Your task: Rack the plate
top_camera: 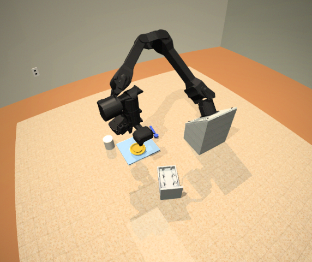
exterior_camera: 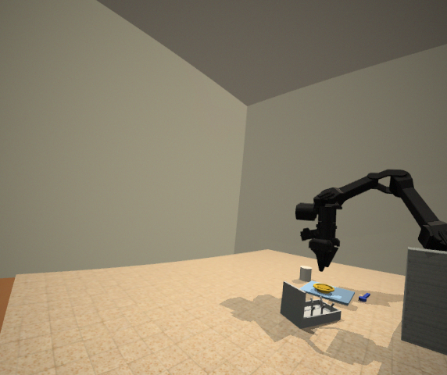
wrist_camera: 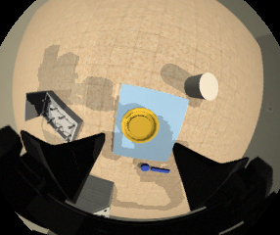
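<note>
One white cylindrical cup (top_camera: pixel 108 142), upright, just beside the light blue mat (top_camera: pixel 126 157) near the counter's middle; one small blue spoon (top_camera: pixel 153 131) at the mat's far side; one grey block (top_camera: pixel 210 131) toward the right edge.

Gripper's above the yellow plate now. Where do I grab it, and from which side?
Take the plate by its raised rim, coming straight down with the open gripper, one jaw inside the rim and one outside. It lies flat on the blue mat, so only the rim offers an edge.
</note>
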You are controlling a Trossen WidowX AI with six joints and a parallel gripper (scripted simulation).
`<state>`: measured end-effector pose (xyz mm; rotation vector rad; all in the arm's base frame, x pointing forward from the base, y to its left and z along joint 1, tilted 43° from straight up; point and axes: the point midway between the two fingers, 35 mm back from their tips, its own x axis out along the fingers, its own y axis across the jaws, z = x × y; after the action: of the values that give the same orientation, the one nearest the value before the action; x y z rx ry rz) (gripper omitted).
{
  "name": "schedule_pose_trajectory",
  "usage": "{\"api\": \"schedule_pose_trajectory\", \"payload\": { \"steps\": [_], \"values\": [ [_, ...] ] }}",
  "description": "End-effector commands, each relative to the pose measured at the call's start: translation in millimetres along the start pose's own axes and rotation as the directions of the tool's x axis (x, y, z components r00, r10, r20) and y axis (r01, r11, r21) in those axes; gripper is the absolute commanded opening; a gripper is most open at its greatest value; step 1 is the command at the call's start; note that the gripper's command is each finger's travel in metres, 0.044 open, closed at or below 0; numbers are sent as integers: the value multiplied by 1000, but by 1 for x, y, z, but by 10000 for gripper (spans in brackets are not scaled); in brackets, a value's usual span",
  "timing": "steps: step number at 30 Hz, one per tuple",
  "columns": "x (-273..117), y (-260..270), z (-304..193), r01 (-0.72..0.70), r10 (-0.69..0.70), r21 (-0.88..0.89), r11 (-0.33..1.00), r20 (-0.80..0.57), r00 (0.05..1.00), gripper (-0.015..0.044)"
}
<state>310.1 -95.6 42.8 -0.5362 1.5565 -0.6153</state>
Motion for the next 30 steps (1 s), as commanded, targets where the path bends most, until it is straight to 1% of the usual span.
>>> {"api": "schedule_pose_trajectory", "payload": {
  "steps": [1,30],
  "values": [
    [13,0,-1,11,-11,-10,1000,9,1000,400],
    [55,0,-2,11,-11,-10,1000,9,1000,400]
  ]
}}
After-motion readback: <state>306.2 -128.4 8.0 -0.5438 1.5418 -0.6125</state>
